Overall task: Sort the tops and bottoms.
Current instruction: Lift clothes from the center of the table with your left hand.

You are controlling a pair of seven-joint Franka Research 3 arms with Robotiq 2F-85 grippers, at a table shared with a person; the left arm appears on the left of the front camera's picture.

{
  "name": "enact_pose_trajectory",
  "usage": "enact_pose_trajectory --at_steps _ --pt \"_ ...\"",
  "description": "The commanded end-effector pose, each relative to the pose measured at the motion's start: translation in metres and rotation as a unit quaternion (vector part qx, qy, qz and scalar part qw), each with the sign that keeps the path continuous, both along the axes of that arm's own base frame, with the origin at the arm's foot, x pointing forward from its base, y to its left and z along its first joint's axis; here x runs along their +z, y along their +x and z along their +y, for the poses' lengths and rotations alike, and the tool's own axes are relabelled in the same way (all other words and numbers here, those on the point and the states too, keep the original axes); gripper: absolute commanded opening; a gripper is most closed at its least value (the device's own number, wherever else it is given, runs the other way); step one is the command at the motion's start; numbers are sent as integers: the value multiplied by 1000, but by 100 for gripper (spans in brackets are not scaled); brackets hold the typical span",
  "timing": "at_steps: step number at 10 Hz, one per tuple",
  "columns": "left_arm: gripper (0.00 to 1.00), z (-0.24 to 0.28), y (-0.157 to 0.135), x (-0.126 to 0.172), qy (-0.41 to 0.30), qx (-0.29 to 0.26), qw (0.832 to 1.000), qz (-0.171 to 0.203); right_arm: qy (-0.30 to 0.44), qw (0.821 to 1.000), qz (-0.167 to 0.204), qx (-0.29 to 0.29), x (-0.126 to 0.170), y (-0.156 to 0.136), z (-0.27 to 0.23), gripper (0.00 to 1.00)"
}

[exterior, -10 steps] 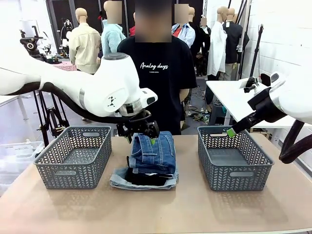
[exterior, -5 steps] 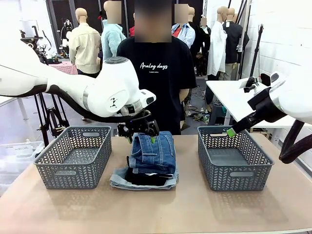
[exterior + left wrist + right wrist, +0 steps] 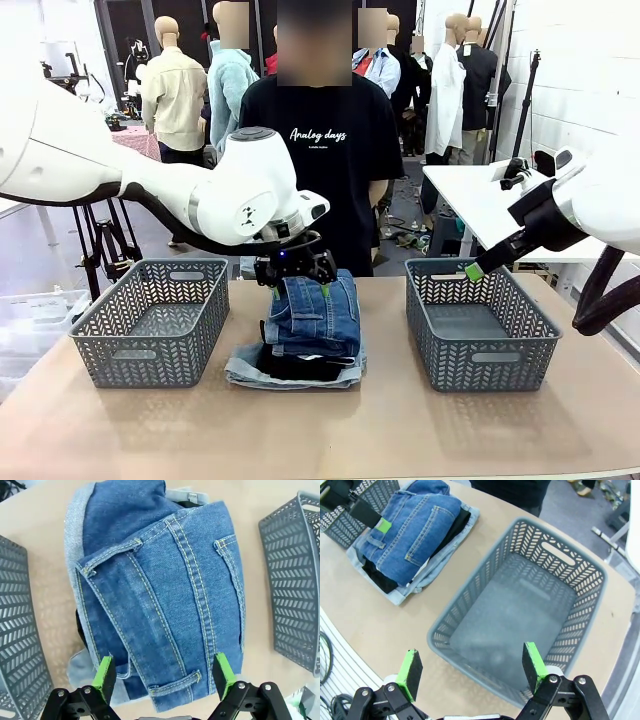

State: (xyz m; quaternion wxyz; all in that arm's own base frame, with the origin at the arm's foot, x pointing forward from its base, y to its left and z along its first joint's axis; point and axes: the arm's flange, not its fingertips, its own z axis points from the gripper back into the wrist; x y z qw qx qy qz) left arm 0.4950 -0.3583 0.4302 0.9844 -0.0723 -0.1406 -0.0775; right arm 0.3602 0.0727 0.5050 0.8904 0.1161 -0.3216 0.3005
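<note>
A stack of folded clothes lies mid-table between two baskets. On top is the dark blue denim bottom (image 3: 315, 318) (image 3: 165, 595) (image 3: 410, 530). Under it shows a black top (image 3: 295, 366) (image 3: 380, 580), and the pale denim bottom (image 3: 240, 376) (image 3: 74, 530) (image 3: 405, 594) lies lowest. A thin white edge peeks out within the stack in the right wrist view. My left gripper (image 3: 300, 291) (image 3: 164, 676) hangs open just over the far end of the dark denim, one green pad to each side. My right gripper (image 3: 477, 269) (image 3: 472, 670) is open above the right basket, holding nothing.
An empty grey basket (image 3: 150, 320) (image 3: 15, 645) stands left of the stack, another (image 3: 480, 325) (image 3: 520, 605) on the right. A person in a black T-shirt (image 3: 320, 150) stands at the far edge behind the stack. Bare table lies in front.
My left arm has swung a little to the right and lowered its gripper slightly onto the far end of the dark denim. The right arm and the clothes have not moved.
</note>
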Motion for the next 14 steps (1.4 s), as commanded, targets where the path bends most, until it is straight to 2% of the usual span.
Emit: enact_pose_trajectory --at_steps 1,8,9,10,14 --pt "100 -11 6 -1 -4 15 1000 1 8 1000 -2 4 -2 3 -1 100" --pt "100 -13 14 -6 16 32 999 -20 8 1000 -2 4 -2 3 -1 100" --pt "100 -12 15 -5 15 35 999 -19 8 1000 -2 4 -2 3 -1 100" --pt "100 -5 9 -5 4 11 1000 -3 8 1000 -2 4 -2 3 -1 100" --pt "100 -5 10 -6 6 14 1000 -5 8 1000 -2 4 -2 3 -1 100"
